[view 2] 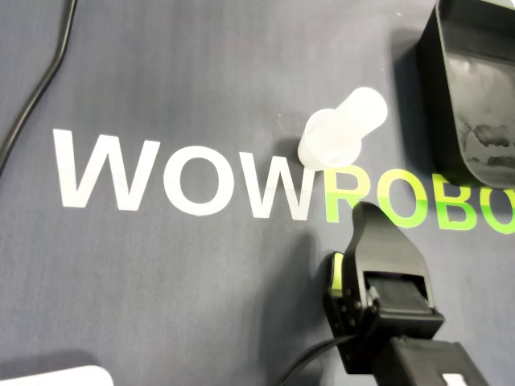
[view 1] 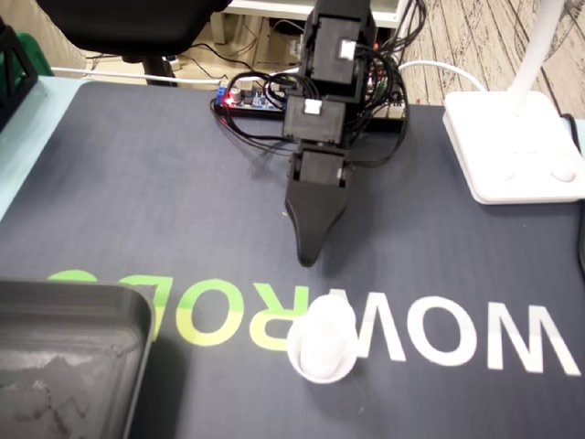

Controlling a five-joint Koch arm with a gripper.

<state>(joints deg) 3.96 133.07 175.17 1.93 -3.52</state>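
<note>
A small white translucent plastic piece (view 1: 322, 340) (view 2: 342, 129), wide at the base and narrower and rounded on top, stands on the dark mat over the printed letters. My black gripper (view 1: 309, 256) (view 2: 366, 213) points down at the mat a short way behind it in the fixed view, apart from it. Only one wedge-shaped black tip shows in both views, so the jaws lie one behind the other. Nothing is seen held.
A black tray (view 1: 73, 347) (view 2: 475, 96) sits at the mat's lower left in the fixed view. A white lamp base (view 1: 512, 146) stands at the right. Cables and a circuit board (view 1: 247, 96) lie behind the arm. A black cable (view 2: 40, 88) runs along the overhead view's upper left.
</note>
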